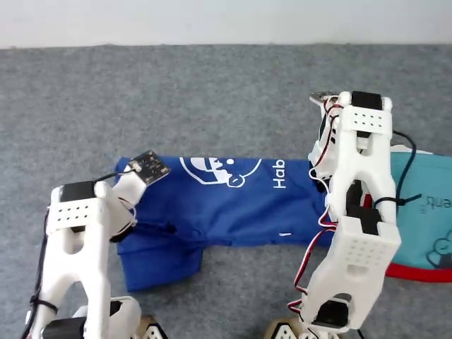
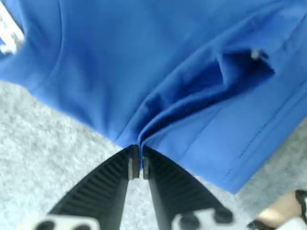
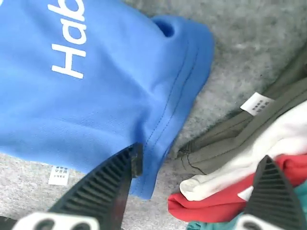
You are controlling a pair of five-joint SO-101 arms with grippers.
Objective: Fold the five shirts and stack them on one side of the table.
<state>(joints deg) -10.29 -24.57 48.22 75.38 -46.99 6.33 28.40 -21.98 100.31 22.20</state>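
since the left gripper (image 2: 136, 165) has its fingers pinched shut on a raised crease at the left hem of the blue shirt (image 1: 233, 205), we judge the step in hand to be a fold of that shirt, which lies spread across the middle of the table (image 1: 212, 92). to do it well, we lift only enough to clear the cloth beneath. we then carry the pinched edge straight over towards the shirt's centre, with the hem line square so no slack bunches by the sleeve. the right gripper (image 3: 201, 158) has its fingers wide apart, one tip at the shirt's right hem, the other over the pile. we think it should close on that hem before any pull, so both ends travel together. no box or tray takes part. what gathers things is the pile at the table's right edge, where a teal shirt (image 1: 431, 212) lies on a red shirt (image 3: 216, 203), with a white shirt (image 3: 268, 143) and an olive shirt (image 3: 225, 139) bunched against them.
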